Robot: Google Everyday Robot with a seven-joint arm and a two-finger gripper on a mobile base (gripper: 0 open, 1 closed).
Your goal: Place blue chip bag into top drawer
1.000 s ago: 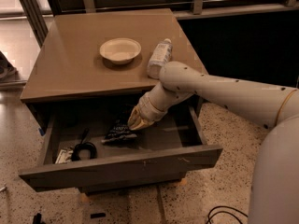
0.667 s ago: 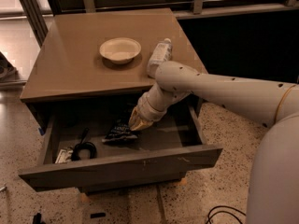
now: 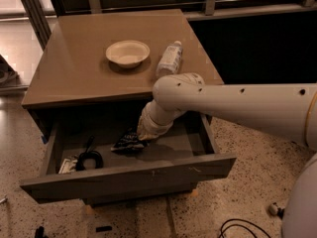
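Observation:
The blue chip bag [image 3: 127,142], dark navy with white patches, lies on the floor of the open top drawer [image 3: 129,178], near its middle. My gripper [image 3: 142,136] reaches down into the drawer from the right and sits at the bag's right end, touching or just over it. The white arm [image 3: 233,108] crosses above the drawer's right half and hides part of its inside.
On the cabinet top [image 3: 74,63] stand a cream bowl [image 3: 128,52] and a white plastic bottle [image 3: 170,58] lying on its side. A black coiled cable [image 3: 88,158] and a small card [image 3: 67,165] lie in the drawer's left end. Cables lie on the speckled floor [image 3: 237,228].
The arm's elbow has shifted a little to the left over the drawer. The chip bag stays in the same spot on the drawer floor.

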